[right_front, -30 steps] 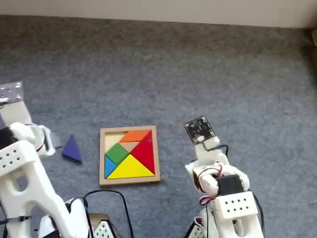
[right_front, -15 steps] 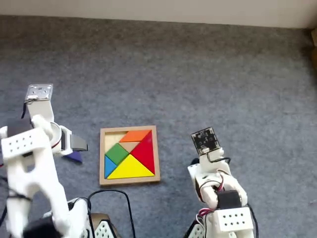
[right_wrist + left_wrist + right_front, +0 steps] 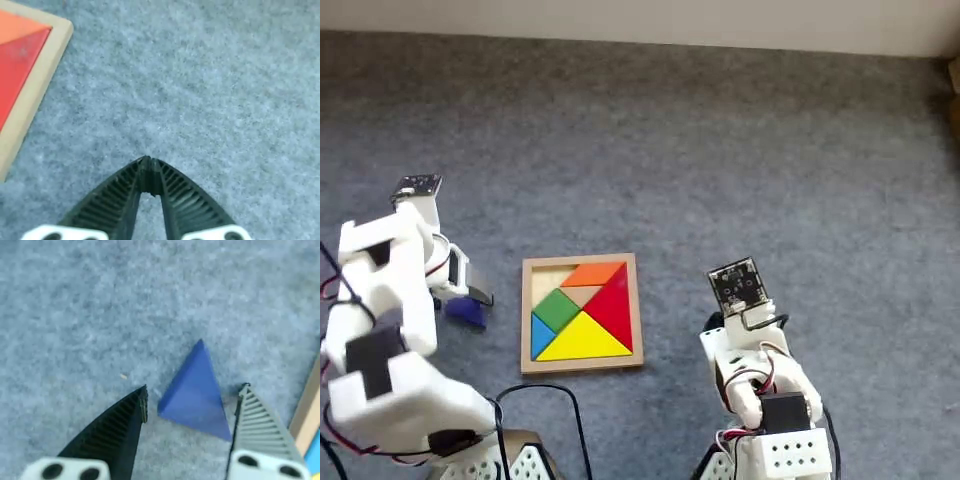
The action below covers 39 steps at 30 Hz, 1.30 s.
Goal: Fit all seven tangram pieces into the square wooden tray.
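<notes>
Grey carpeted table (image 3: 770,150). The square wooden tray (image 3: 526,320) lies flat toward the near edge, left of centre. A blue triangle (image 3: 468,312) lies flat on the carpet near the tray, on its left-edge side, not touching it.

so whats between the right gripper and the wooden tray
Just bare grey carpet lies between the shut right gripper and the wooden tray, as the right wrist view shows.
</notes>
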### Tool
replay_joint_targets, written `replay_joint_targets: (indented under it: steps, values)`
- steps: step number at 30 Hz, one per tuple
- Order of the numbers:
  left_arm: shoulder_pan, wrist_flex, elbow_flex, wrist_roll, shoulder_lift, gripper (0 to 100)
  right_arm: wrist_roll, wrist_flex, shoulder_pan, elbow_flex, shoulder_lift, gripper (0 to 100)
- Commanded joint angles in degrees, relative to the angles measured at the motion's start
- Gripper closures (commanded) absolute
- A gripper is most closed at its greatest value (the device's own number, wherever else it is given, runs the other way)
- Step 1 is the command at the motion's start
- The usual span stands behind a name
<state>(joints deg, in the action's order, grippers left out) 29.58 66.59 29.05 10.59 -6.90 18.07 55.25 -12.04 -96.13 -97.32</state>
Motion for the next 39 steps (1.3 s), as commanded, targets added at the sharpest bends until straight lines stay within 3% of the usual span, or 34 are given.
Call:
replay_joint_targets:
  steps: [1, 7, 16, 24, 28, 35, 39]
  values:
    - [-0.84, -0.18, -6.9, 0.53, -6.64, 76, -0.26, 0.31, 0.66, -6.37, -0.66, 98.9]
    - [-0.92, 1.76, -10.24, 0.26, -9.71, 80, -0.18, 0.31, 0.66, -6.37, -0.66, 98.9]
    - [-2.42, 2.11, -9.54, 0.0, -1.63, 84, -0.18, 0.31, 0.66, -6.37, -0.66, 98.9]
    - [-12.88, 4.75, -10.24, 0.35, 2.68, 84, -0.18, 0.31, 0.66, -6.37, -0.66, 98.9]
    - [-16.57, 6.95, -10.24, 0.18, 8.57, 83, 3.78, 0.48, 0.66, -6.37, -0.66, 98.9]
    - [-11.74, 15.91, -9.63, -2.46, 18.95, 70, 4.4, 0.48, 0.66, -6.37, -0.66, 98.9]
    - [-6.81, 20.84, -9.1, -3.6, 22.37, 69, 4.4, 0.48, 0.66, -6.37, -0.66, 98.9]
